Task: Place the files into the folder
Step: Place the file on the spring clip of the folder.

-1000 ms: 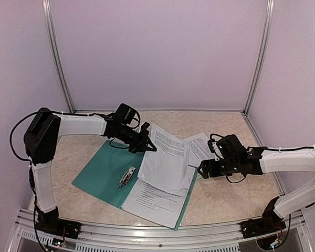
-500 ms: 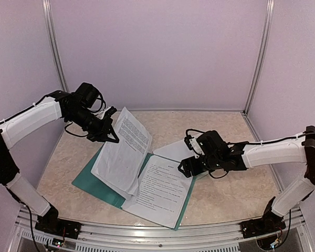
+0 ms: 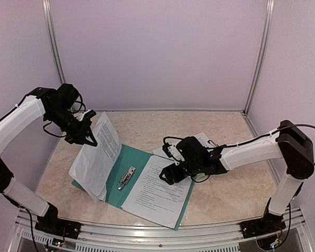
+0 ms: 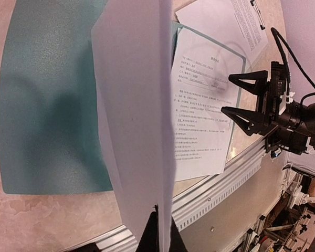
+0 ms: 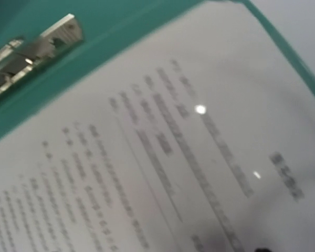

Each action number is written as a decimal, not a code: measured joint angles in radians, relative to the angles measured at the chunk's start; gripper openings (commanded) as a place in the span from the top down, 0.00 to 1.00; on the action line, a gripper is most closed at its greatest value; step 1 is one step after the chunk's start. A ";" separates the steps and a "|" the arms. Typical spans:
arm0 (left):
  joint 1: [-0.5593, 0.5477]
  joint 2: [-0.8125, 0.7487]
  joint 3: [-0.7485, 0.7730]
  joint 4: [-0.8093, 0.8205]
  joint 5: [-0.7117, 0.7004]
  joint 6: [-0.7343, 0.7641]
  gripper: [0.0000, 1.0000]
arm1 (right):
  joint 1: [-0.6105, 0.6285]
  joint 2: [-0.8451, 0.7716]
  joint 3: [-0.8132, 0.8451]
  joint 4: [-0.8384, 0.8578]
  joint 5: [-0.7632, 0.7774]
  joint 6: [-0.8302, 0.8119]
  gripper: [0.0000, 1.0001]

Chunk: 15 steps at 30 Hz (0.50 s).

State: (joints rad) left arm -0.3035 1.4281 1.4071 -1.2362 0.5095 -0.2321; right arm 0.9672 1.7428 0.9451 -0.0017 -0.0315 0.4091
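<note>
Beige marbled table (image 3: 220, 197) carries the dark teal two-leaf folder (image 3: 139, 158), lying open. A flat white printed sheet (image 3: 157, 197) lies on its right leaf. A lifted white printed sheet (image 3: 97, 157) hangs over the left leaf, pinched at the top by the closed left gripper (image 3: 89, 137). Loose white sheets (image 3: 202, 140) lie behind the folder. The right gripper (image 3: 165, 176) hovers over the flat sheet, fingers spread, empty. A small silver metal clip (image 3: 127, 177) sits inside the folder, just left of the flat sheet.
</note>
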 measured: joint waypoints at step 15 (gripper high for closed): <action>0.036 0.103 0.068 -0.043 0.012 0.032 1.00 | 0.014 0.034 0.065 0.012 -0.037 -0.050 0.23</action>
State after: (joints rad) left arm -0.2676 1.5314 1.4746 -1.2797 0.5217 -0.2001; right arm 0.9810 1.7767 1.0100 0.0105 -0.0689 0.3595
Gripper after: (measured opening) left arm 0.003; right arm 0.776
